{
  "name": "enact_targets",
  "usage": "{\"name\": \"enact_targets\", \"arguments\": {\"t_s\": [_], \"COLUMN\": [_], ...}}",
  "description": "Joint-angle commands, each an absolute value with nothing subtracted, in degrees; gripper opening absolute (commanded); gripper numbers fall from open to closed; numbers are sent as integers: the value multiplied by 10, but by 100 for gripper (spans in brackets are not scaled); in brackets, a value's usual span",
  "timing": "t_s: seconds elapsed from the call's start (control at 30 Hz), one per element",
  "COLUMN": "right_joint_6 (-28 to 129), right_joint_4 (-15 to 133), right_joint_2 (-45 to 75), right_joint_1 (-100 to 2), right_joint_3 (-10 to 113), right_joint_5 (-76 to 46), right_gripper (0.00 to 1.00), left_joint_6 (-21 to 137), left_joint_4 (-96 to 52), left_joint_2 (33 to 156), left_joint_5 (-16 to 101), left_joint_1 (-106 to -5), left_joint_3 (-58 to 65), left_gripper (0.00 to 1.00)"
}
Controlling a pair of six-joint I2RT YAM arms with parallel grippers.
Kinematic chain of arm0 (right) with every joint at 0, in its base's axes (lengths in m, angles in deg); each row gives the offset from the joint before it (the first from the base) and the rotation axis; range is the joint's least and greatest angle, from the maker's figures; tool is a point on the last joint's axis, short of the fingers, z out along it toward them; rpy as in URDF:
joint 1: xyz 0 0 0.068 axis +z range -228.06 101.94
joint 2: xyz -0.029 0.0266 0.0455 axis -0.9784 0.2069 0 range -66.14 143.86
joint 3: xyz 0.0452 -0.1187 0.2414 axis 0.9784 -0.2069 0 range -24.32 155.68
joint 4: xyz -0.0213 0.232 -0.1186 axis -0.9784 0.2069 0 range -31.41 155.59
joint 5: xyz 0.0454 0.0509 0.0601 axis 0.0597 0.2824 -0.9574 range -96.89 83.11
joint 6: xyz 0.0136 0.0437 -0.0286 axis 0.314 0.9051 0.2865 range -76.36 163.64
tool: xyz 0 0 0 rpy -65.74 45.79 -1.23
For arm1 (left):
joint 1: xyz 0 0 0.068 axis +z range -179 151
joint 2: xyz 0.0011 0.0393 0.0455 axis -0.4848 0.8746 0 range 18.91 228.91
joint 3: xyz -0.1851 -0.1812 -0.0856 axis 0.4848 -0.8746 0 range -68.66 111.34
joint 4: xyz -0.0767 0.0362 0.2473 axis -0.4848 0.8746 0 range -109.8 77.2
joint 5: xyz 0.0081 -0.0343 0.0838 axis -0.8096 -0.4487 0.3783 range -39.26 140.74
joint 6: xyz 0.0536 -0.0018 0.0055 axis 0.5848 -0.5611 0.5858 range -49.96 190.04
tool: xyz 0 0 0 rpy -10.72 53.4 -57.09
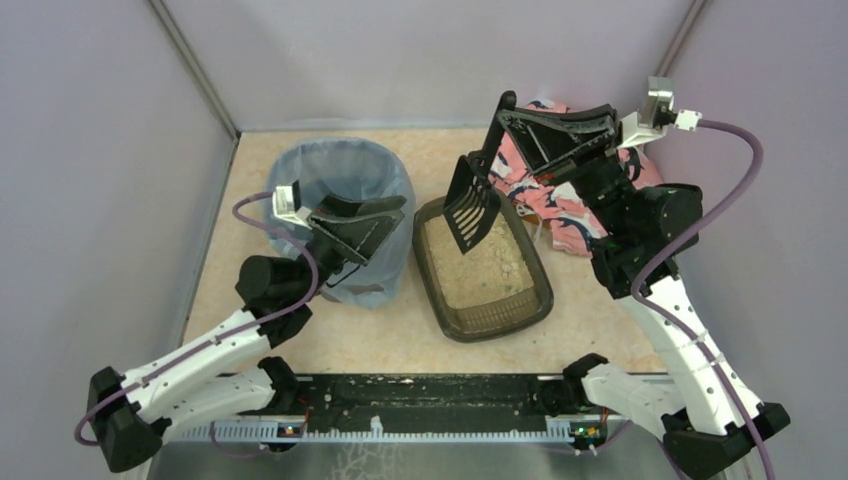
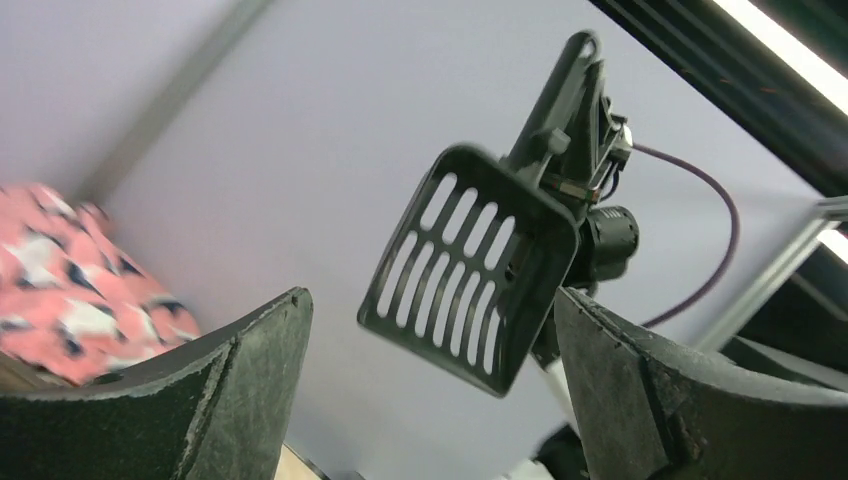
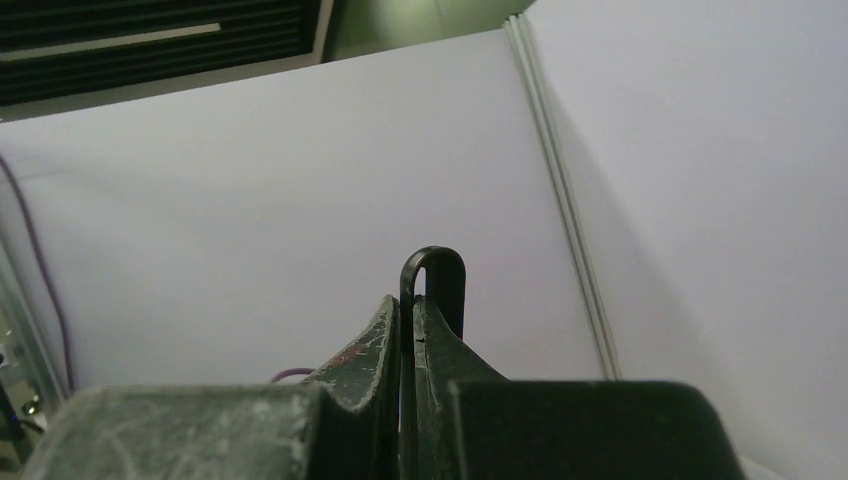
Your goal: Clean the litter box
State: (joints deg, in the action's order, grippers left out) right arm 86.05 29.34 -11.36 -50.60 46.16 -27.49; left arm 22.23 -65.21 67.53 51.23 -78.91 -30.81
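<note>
The litter box [image 1: 455, 318], a dark brown tray of beige litter, lies mid-table. My right gripper [image 1: 503, 108] is shut on the handle of the black slotted scoop [image 1: 470, 206] and holds it raised over the far end of the box, blade hanging down. In the right wrist view the handle's loop [image 3: 433, 265] sticks out past my shut fingers [image 3: 375, 345]. My left gripper [image 1: 398, 207] is open and empty over the right rim of the blue-bagged bin [image 1: 300, 165]. In the left wrist view the scoop [image 2: 470, 265] shows beyond the open fingers [image 2: 255, 380].
A pink patterned cloth [image 1: 560, 200] lies at the back right, behind the right arm. Lilac walls close the table on three sides. A black rail [image 1: 420, 405] runs along the near edge between the arm bases.
</note>
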Motion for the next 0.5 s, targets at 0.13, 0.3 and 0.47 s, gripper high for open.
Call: {"name": "enact_targets", "arguments": {"t_s": [0.13, 0.3, 0.47], "right_joint_6": [852, 864, 871], "right_joint_4": [189, 179, 152], "right_joint_2": [-123, -111, -99], "right_joint_1": [-513, -513, -513], "right_joint_3": [475, 465, 440], "right_joint_5": [-363, -372, -372], "right_gripper": [0, 0, 0], "left_joint_6": [-74, -105, -98], "left_joint_4": [-937, -1019, -1031], "left_joint_2": [845, 922, 946], "left_joint_5": [378, 342, 323], "left_joint_1": [-779, -782, -793], "left_joint_3": [-357, -335, -276], "left_gripper": [92, 91, 91]}}
